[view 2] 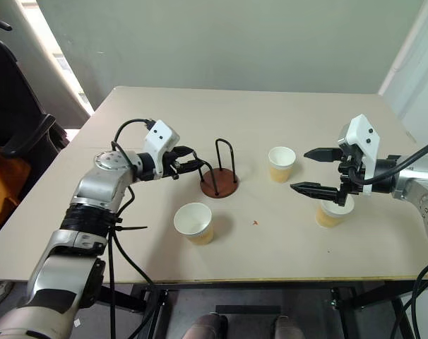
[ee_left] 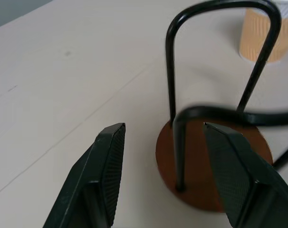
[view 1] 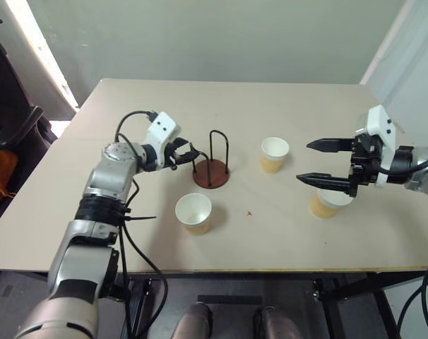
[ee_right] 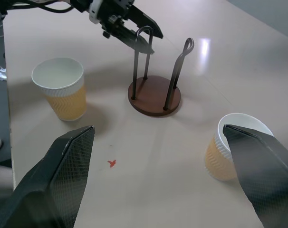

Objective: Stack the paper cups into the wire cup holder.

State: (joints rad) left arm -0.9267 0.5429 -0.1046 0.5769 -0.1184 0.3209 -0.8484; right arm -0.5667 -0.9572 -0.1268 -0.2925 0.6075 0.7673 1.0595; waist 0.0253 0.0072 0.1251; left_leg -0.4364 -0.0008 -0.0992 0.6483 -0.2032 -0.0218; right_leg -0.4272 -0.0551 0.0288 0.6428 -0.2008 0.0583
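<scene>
Three paper cups [view 1: 193, 212] stand upright and apart on my counter [view 1: 284, 233], none in the wire cup holder [view 1: 211, 171] near its middle. My left pincer [view 2: 189, 164] is spread, empty, just beside the holder's loops. My right pincer [view 1: 316, 163] gapes wide, hovering above the nearest cup.

Light: you get bright, even light, with a white strip glowing at the far left.
Shine: a pale glare spot sits on the table [ee_right: 203, 47].
Blur: your left wrist view is soft up close.
</scene>
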